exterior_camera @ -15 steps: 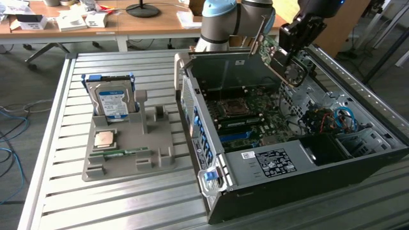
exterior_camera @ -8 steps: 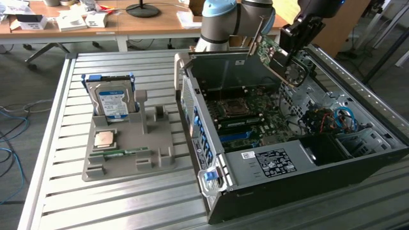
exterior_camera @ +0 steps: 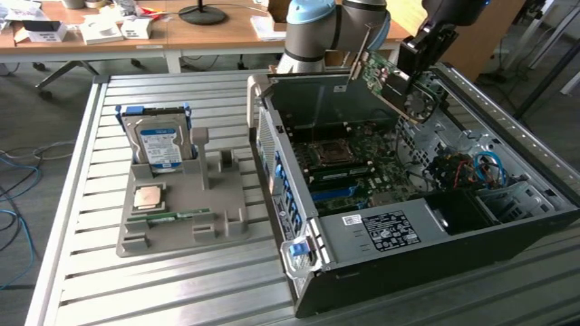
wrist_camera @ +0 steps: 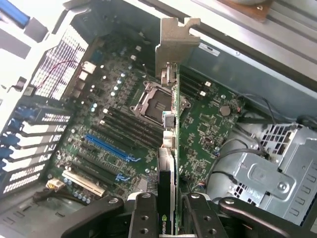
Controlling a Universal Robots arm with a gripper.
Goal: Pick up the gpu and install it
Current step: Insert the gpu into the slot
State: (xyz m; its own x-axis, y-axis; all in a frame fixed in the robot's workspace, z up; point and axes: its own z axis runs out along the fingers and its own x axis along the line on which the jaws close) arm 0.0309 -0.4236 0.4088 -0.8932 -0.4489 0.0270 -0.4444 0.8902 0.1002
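While gripping the gpu [exterior_camera: 390, 80] tight in the gripper [wrist_camera: 168, 201], tilted up above the motherboard [exterior_camera: 354, 170] in the open case [exterior_camera: 426, 265], could easily miss the slot [wrist_camera: 109, 148] or snag the bracket [wrist_camera: 176, 42] if lowered crooked.

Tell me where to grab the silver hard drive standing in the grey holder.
Best to grab the hard drive near its top, pinching its flat front and back faces and coming down from above. It stands on end with its lower end tucked in the grey holder, so the top is probably the easiest part to reach. The gripper is holding the gpu over the open computer case.
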